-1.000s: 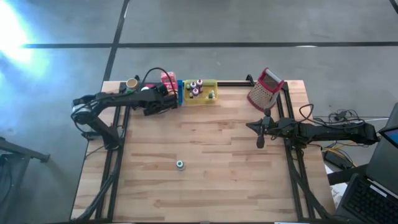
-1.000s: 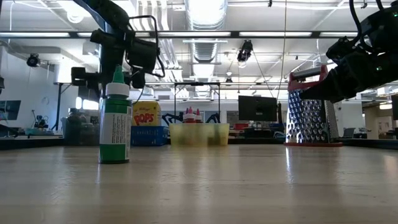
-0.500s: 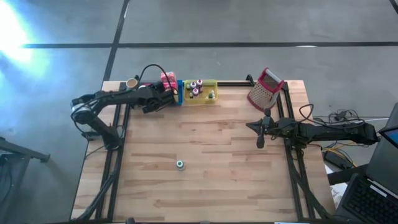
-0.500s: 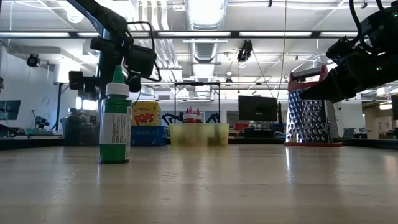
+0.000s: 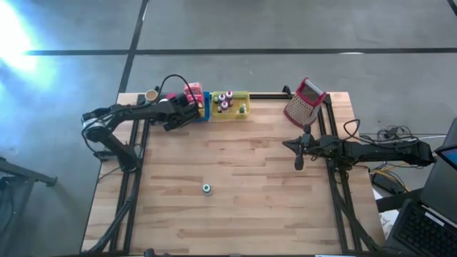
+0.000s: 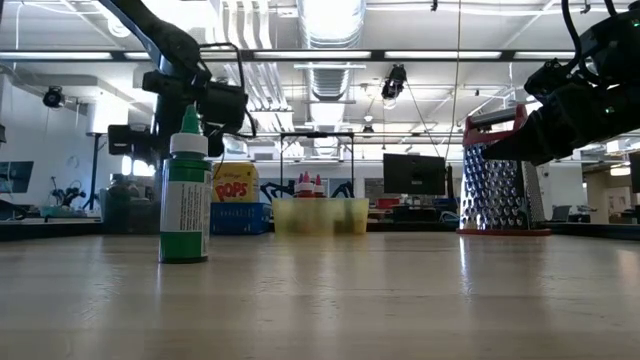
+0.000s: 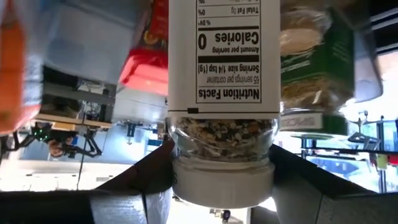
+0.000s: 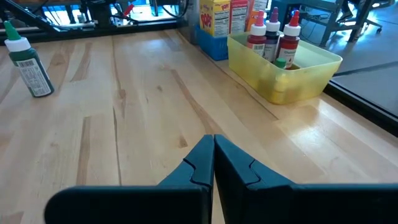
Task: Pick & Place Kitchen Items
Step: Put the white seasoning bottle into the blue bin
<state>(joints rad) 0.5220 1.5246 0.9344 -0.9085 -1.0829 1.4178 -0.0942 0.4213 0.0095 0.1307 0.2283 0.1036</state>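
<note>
From above, the left gripper has moved a bit closer to the far edge of the counter than it was a second ago. It is now right by the blue tray, near the far left corner. The right gripper has not moved; it waits over the right side of the counter. A small green bottle stands alone in the middle, closer to the near edge. The yellow tray sits at the far edge with little bottles in it. The metal grater stands near the far right corner.

From counter height, the green bottle stands upright (it looks big because it is close to the camera). The left arm above it has shifted a little since the earlier picture. A box with POPS on it stands in the blue tray, and the yellow tray is beside that. The grater is on the right.

In the left wrist view, the jaws are held partly open around a spice jar. Its white cap sits between the two dark fingers. The jar has a white label and dried bits inside.

In the right wrist view, the jaws are pressed tight together and hold nothing. The green bottle and the yellow tray with red-capped bottles lie ahead.
</note>
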